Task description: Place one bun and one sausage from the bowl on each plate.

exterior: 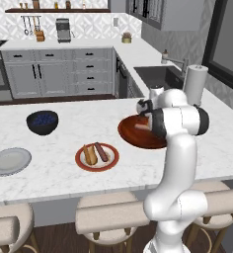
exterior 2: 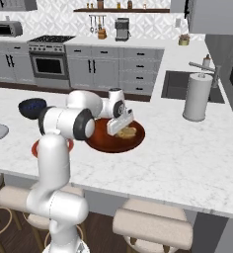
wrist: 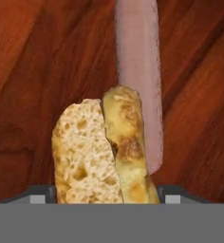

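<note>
My gripper [exterior 2: 119,129] hangs half-open astride the bun [wrist: 102,149] in the bowl [exterior: 133,134], gripping it; I should lift squarely, sparing the sausage [wrist: 138,71] beyond.

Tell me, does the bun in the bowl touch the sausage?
Touching. In the hand view the bun overlaps the sausage with no gap between them.

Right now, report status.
Gripper down in the bowl, jaws astride the bun, gripping it. Sausage just beyond. Red-rimmed plate served; grey plate bare.
</note>
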Robot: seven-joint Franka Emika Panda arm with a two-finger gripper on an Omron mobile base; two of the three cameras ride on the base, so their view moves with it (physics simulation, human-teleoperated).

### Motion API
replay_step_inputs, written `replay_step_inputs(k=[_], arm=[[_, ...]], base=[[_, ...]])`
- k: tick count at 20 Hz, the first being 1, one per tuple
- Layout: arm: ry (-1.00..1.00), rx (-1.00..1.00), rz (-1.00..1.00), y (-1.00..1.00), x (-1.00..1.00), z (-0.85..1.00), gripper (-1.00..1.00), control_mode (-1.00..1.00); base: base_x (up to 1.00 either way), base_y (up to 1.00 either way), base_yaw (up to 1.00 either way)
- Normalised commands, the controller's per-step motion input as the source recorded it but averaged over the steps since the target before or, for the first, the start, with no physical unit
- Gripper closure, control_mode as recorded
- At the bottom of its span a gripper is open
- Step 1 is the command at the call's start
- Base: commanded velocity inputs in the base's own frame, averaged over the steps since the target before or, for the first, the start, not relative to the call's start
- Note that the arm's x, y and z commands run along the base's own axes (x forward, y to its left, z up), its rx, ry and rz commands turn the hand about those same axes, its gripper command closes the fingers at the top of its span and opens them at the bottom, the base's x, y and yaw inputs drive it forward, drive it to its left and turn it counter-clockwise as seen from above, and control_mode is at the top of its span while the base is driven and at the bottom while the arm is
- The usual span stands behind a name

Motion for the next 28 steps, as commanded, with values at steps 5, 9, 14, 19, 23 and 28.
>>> replay_step_inputs(k=[5,9,14,19,23,28], arm=[[-0.37,0.0,0.01,0.56,-0.28,1.0,1.0,-1.0],[-0.43,0.01,0.01,0.57,-0.94,1.0,1.0,-1.0],[-0.24,0.06,0.05,0.45,-1.0,1.0,1.0,-1.0],[-0.24,0.08,0.08,0.11,-1.0,1.0,1.0,-1.0],[-0.14,0.03,0.06,0.02,-0.97,0.75,1.0,-1.0],[-0.09,0.0,0.0,0.0,-0.34,0.09,1.0,-1.0]], base=[[0.0,0.0,0.0],[0.0,0.0,0.0],[0.0,0.0,0.0],[0.0,0.0,0.0],[0.0,0.0,0.0],[0.0,0.0,0.0]])
